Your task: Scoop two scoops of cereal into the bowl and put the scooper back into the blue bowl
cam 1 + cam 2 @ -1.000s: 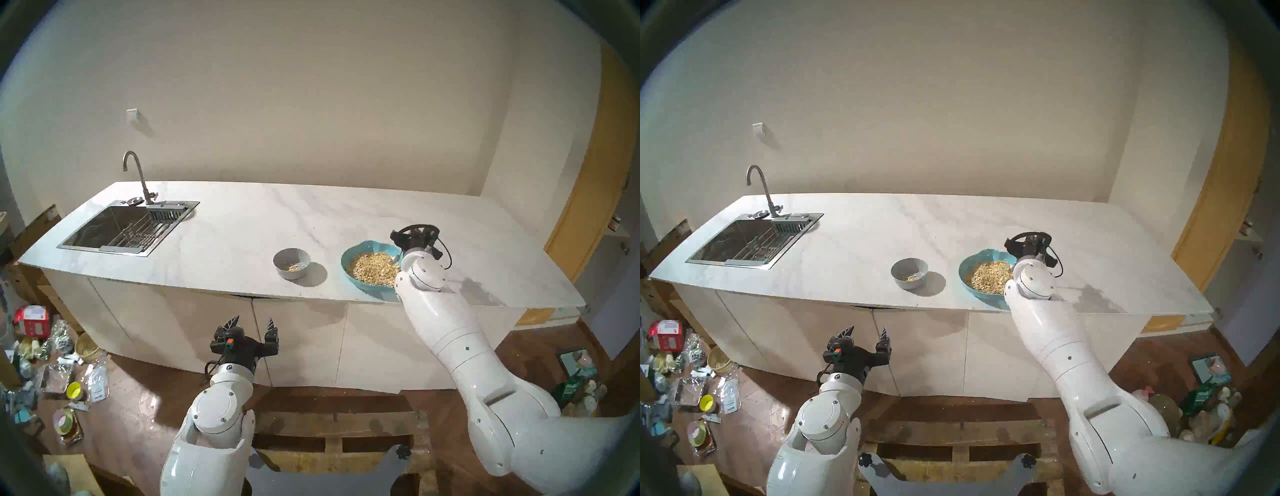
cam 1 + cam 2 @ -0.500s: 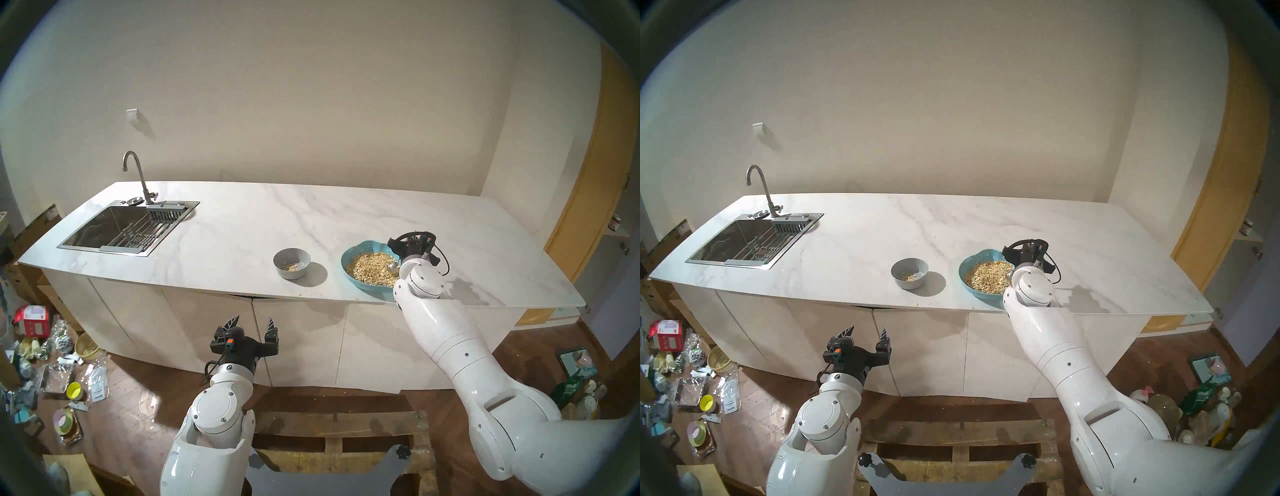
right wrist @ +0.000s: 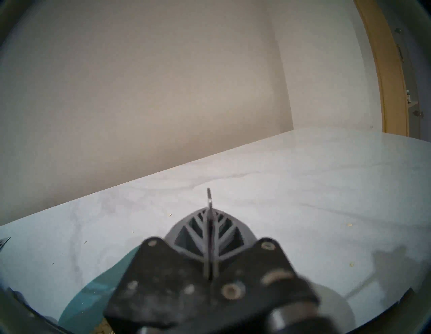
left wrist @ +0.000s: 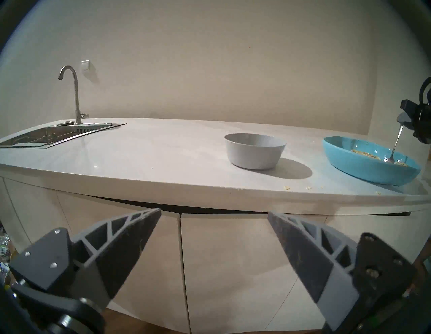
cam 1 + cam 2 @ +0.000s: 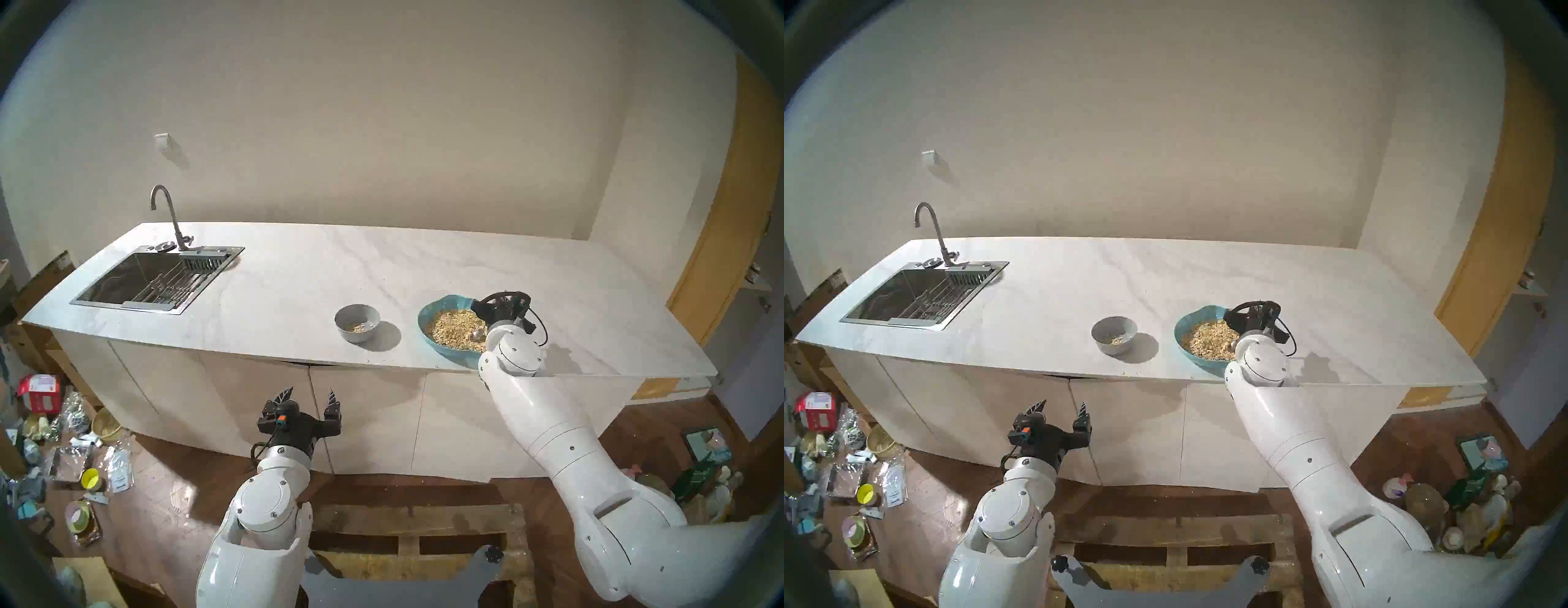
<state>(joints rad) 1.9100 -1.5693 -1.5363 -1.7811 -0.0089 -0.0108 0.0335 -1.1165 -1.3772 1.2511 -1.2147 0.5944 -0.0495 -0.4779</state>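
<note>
Right arm (image 5: pixel 515 352) hides the blue bowl's (image 5: pixel 428 316) right side.

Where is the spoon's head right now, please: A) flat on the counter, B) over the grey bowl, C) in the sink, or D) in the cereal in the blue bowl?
D: the spoon, held by the right claw, has its head in the cereal in the blue bowl.

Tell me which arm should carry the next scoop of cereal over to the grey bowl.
Right. The right gripper is shut on the spoon, whose head sits in the cereal in the blue bowl. The left gripper hangs open and empty below the counter edge, away from the grey bowl.
</note>
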